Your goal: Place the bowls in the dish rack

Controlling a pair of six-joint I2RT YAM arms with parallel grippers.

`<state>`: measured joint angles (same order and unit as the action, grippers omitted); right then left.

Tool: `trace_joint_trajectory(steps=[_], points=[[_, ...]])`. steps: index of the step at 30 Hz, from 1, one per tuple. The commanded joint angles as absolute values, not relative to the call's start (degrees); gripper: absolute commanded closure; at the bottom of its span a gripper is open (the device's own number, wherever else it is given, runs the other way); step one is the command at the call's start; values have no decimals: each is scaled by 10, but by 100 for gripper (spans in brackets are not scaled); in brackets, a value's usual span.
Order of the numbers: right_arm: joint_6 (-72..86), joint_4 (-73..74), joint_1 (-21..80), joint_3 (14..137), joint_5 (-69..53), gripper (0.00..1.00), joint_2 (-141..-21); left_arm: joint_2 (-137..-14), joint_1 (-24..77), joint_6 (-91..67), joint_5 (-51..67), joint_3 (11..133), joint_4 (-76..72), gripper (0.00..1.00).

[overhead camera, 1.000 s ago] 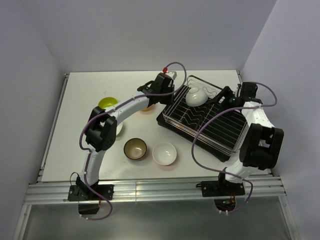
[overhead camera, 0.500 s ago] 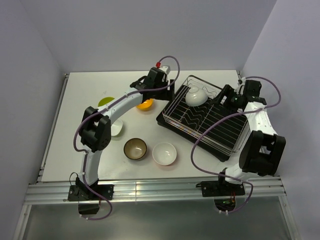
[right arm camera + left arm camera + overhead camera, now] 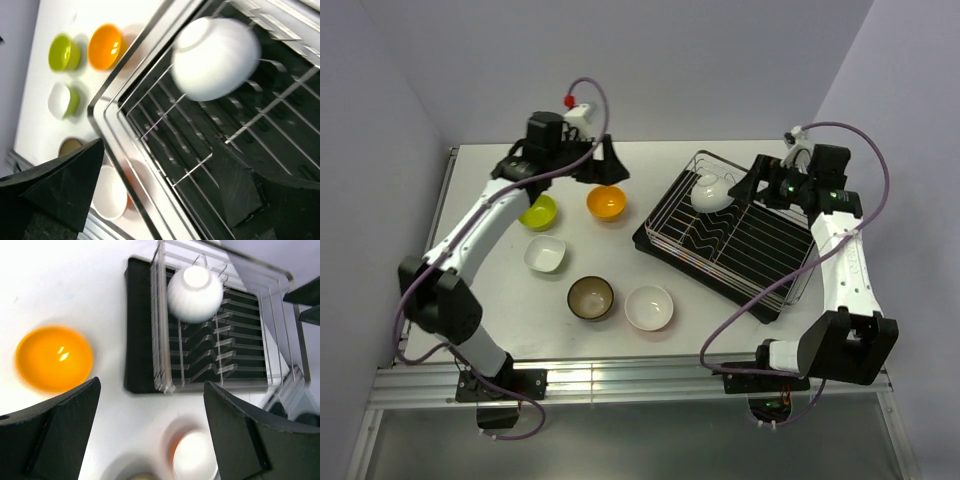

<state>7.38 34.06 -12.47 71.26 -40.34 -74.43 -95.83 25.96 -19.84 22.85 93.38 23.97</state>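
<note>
One white bowl (image 3: 710, 192) (image 3: 195, 294) (image 3: 215, 57) leans on its side at the far end of the dish rack (image 3: 745, 250) (image 3: 145, 340) (image 3: 150, 165). On the table lie the orange bowl (image 3: 606, 202) (image 3: 54, 358) (image 3: 105, 46), lime green bowl (image 3: 539, 212) (image 3: 64, 52), a white bowl (image 3: 545, 254) (image 3: 61, 100), the brown bowl (image 3: 591, 297) (image 3: 70, 146) and another white bowl (image 3: 649, 307) (image 3: 197, 457) (image 3: 111, 192). My left gripper (image 3: 600, 168) (image 3: 152, 430) hangs open and empty above the orange bowl. My right gripper (image 3: 757, 183) (image 3: 160, 185) is open and empty, just right of the racked bowl.
The rack sits askew on its black tray (image 3: 655, 240) at the right of the white table (image 3: 490, 300). Purple walls close in the back and both sides. A metal rail (image 3: 620, 380) runs along the near edge, by the arm bases.
My left arm has swung left and up, away from the rack, and its jaws have opened wide; the orange bowl now shows. My right gripper has drawn back slightly.
</note>
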Motion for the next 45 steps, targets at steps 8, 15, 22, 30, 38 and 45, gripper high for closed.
trace_joint_trajectory(steps=[8,15,22,30,38,45], points=[[40,323,176,757,-291,14,-742,-760,20,-102,475,710,267,10],[23,343,386,801,-198,20,-873,-685,-89,-77,520,629,303,11],[19,338,469,816,-173,21,-987,-680,-118,-65,525,638,329,6],[39,326,490,830,-191,23,-1052,-687,-118,-60,521,625,325,2],[49,325,496,839,-200,33,-1103,-689,-117,-56,494,606,316,2],[54,321,508,846,-196,44,-1136,-692,-117,-72,473,589,302,6]])
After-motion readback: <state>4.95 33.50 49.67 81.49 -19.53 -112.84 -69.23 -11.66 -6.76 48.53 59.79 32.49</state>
